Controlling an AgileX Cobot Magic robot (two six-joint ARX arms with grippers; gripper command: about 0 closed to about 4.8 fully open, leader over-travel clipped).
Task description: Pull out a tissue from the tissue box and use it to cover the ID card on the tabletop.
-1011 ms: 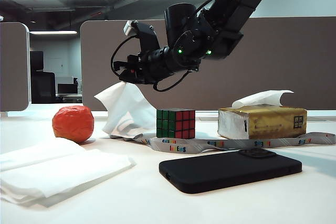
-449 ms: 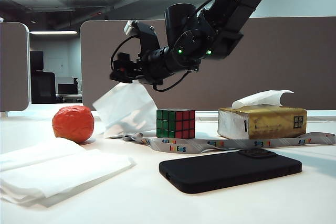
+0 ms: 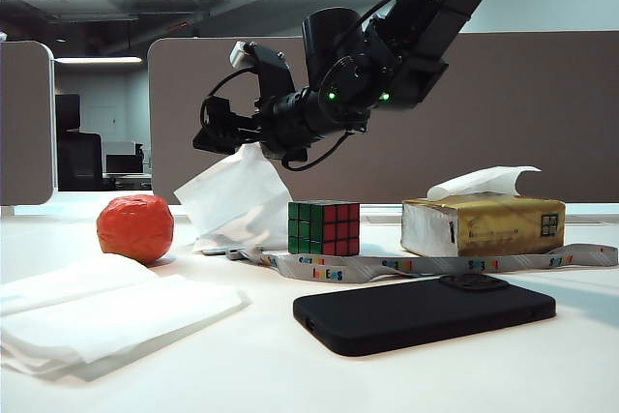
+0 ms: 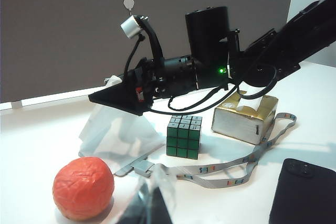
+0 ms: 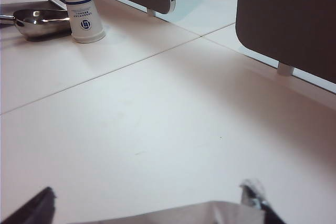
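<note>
My right gripper hangs open above the tabletop, left of the puzzle cube. Its fingers stand wide apart in the right wrist view, with nothing gripped. The white tissue stands crumpled right below it and leans by the cube; its top edge shows between the fingers. The ID card is mostly hidden; the grey lanyard runs under the tissue. The gold-and-white tissue box sits at the right with another sheet sticking out. My left gripper is shut near the orange ball, holding nothing.
A puzzle cube stands beside the tissue. An orange ball lies to the left, a pile of white paper in the front left, a black phone in front. A paper cup and metal pan sit farther off.
The right gripper has opened and let go of the tissue. The tissue has sunk a little and settled below it. The arm has barely moved.
</note>
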